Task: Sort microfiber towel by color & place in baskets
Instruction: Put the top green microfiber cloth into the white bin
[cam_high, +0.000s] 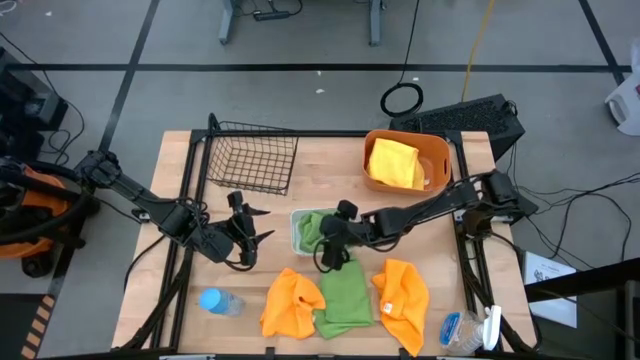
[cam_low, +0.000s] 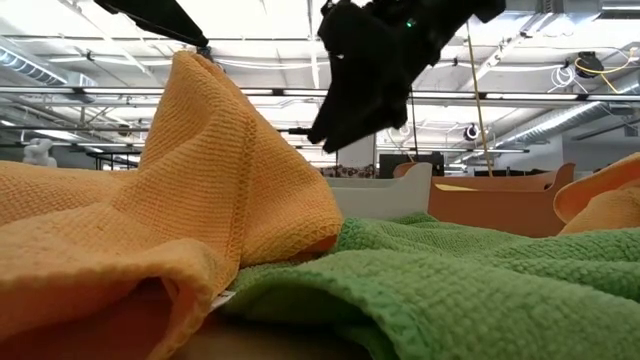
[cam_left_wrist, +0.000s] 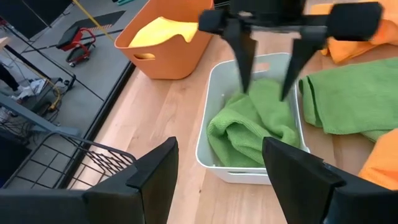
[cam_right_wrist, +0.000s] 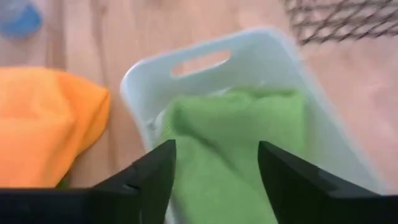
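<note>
A green towel (cam_left_wrist: 252, 127) lies bunched in the white tray (cam_left_wrist: 211, 155) at mid-table. My right gripper (cam_left_wrist: 267, 87) hangs open over it, fingers pointing down, their tips just above the cloth; whether they touch it I cannot tell. It also shows in its own wrist view (cam_right_wrist: 214, 180). My left gripper (cam_high: 260, 226) is open and empty, just left of the tray. A second green towel (cam_high: 346, 295) lies on the table between two orange towels (cam_high: 292, 303) (cam_high: 404, 290). Yellow cloth (cam_high: 393, 163) lies in the orange tub (cam_high: 440, 150).
The black wire basket (cam_high: 250, 155) stands at the far left with nothing showing in it. A blue-capped bottle (cam_high: 220, 301) lies near the front left edge. A spray bottle (cam_high: 470, 328) lies at the front right corner. Bare wood shows between the basket and the tub.
</note>
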